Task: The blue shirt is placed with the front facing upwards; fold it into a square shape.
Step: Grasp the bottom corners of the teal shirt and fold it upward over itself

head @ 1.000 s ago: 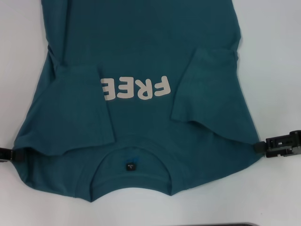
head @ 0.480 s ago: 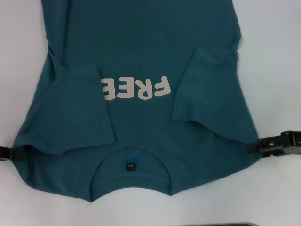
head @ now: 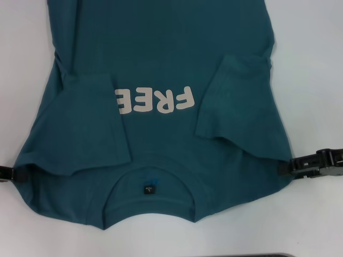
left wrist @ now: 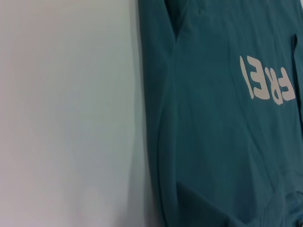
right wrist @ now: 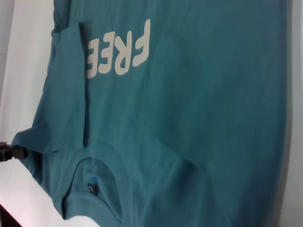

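You have the shirt (head: 161,69) lying front-up on the white table (head: 316,64), filling most of the head view, collar toward the bottom of the frame. Nearest you, at lower centre, the round neckline curves open with the small black label (head: 148,189) showing inside it. Level with the shoulders, the left gripper (head: 7,174) sits at the far left edge of the frame, its tip touching the shirt's shoulder edge; so little of it shows that you cannot tell how its jaws stand or whether it has cloth. The right gripper (head: 289,166) comes in from the right edge at about the same height, its dark tip meeting the opposite shoulder edge; whether it has hold of the fabric cannot be told either. Further up, both short sleeves lie folded inward over the chest, the left sleeve (head: 88,126) flat, the right sleeve (head: 236,101) angled. Between them the off-white "FREE" print (head: 154,100) reads upside down, its last letter partly covered by the left sleeve. Beyond that the body runs off the top of the frame.
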Controlling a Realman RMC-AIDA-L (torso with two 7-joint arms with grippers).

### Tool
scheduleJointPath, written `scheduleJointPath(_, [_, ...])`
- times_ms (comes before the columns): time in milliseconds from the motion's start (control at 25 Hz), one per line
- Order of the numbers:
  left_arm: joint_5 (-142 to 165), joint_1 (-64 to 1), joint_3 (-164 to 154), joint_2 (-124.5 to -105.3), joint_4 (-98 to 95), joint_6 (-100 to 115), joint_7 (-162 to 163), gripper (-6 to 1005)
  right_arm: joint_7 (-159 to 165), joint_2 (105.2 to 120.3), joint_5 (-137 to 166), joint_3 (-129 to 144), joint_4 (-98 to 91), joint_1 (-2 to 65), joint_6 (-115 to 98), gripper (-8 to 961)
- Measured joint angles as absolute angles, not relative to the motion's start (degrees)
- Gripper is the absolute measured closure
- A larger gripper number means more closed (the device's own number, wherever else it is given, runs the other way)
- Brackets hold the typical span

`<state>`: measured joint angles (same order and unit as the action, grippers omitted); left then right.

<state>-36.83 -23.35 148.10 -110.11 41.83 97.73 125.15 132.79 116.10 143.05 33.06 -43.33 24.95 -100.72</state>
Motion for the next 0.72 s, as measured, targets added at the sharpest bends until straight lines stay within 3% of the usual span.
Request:
scheduleJointPath(160, [-36.8,-23.4,148.1,-110.11,41.8,97.7,125.2,970,133.1,115.79,143.1,32.9,-43.3,24.7,-101.0,275])
scheduleJointPath(480, [-36.8,-23.6,148.1,-110.11,41.8,97.7,125.2,970,134.2,114.93,143.2,33.1,-43.2,24.9,-100.9,509])
scheduleJointPath(720, [-36.8,-23.5,148.1,-110.11,41.8,97.7,125.1,971,134.8,114.95,144.5,33.2,-43.2,25.5,-100.6,551])
